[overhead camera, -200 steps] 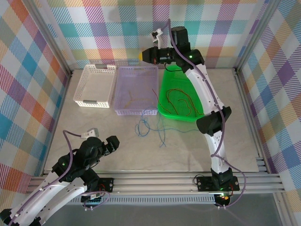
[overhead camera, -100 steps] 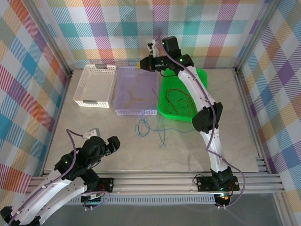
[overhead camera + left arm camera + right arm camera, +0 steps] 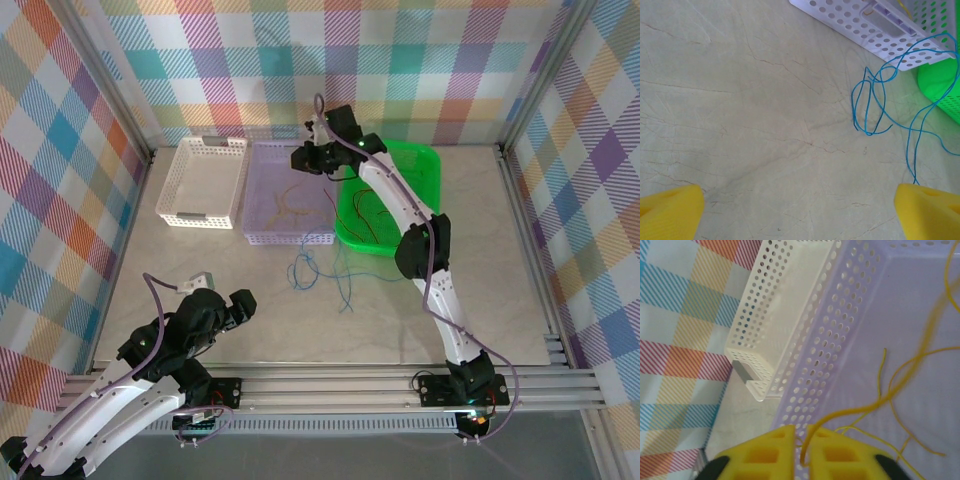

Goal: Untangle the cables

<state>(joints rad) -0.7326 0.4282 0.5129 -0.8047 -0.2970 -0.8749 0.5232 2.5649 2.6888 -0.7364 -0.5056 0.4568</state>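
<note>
Close up, the right wrist view gives the right gripper (image 3: 801, 450) jaws a hair apart, an orange-yellow cable (image 3: 875, 402) in the slit, over the lilac basket (image 3: 840, 355). Whether it is pinched or loose, I cannot tell.

The left gripper (image 3: 800, 215) jaws gape wide above the bench (image 3: 740, 125), with the blue cables (image 3: 867, 107) at 2 o'clock.

Overhead, red cables (image 3: 385, 215) lie in the green basket (image 3: 430, 152), their strands too fine to separate.

White basket (image 3: 203, 180), lavender basket (image 3: 290, 238) touching it, green tub (image 3: 375, 246), marble tabletop (image 3: 200, 265), plaid walls (image 3: 200, 60)

Right hand (image 3: 301, 158) over far rim of the lavender basket (image 3: 290, 239); blue cables (image 3: 318, 272) on the table (image 3: 330, 335).
</note>
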